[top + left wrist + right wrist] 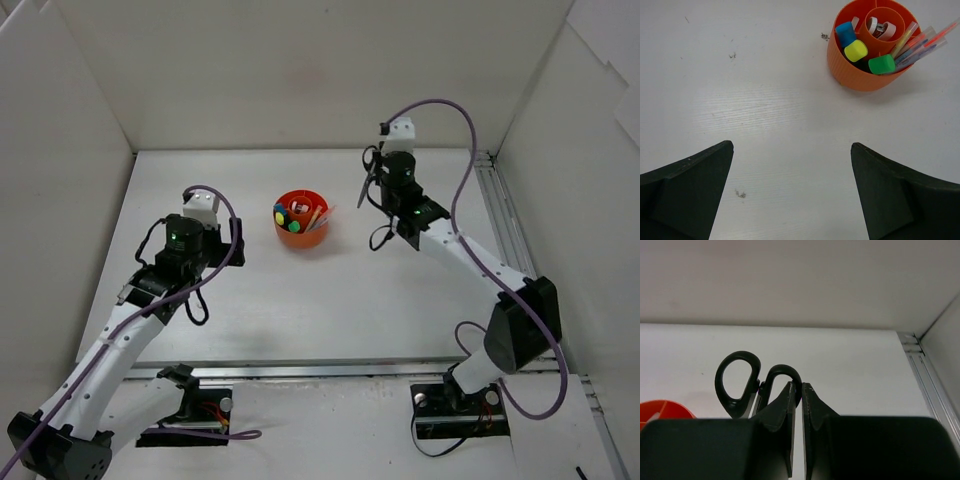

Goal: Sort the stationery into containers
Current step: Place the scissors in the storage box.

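Observation:
The round orange organiser (301, 222) stands mid-table and shows at the upper right of the left wrist view (860, 75). It holds highlighters with blue, yellow and green ends (856, 50), thin pens (920, 42) and small white pieces in the central well. My right gripper (372, 172) is shut on the black-handled scissors (739, 385), pinching one handle loop, held up to the right of the organiser with the blades hanging down (366, 188). My left gripper (792, 150) is open and empty, left of the organiser.
White walls enclose the table on three sides. A metal rail (503, 225) runs along the table's right edge. A purple cable (460, 165) loops above the right arm. Small dirt specks (740, 193) mark the table.

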Available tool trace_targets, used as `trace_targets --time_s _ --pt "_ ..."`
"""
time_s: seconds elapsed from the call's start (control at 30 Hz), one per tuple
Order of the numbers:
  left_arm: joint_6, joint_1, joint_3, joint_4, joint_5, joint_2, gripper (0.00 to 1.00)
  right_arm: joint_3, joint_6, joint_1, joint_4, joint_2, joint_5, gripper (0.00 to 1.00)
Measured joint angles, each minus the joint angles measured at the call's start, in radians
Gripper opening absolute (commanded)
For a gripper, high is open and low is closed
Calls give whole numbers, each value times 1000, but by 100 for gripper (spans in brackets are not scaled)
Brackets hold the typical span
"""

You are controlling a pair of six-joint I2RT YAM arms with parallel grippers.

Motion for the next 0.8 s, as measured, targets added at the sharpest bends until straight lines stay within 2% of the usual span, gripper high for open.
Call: trace_targets --time_s 0.17,0.47,0.8 --pt "-15 -6 0 -23 -16 -55 99 147 -134 90 166 181 22 0" --pt "-38 -10 -1 -73 -49 -103 100 357 -269 165 296 453 27 0" --pt "-39 -10 -4 -87 -67 -108 100 332 -262 204 307 518 23 0"
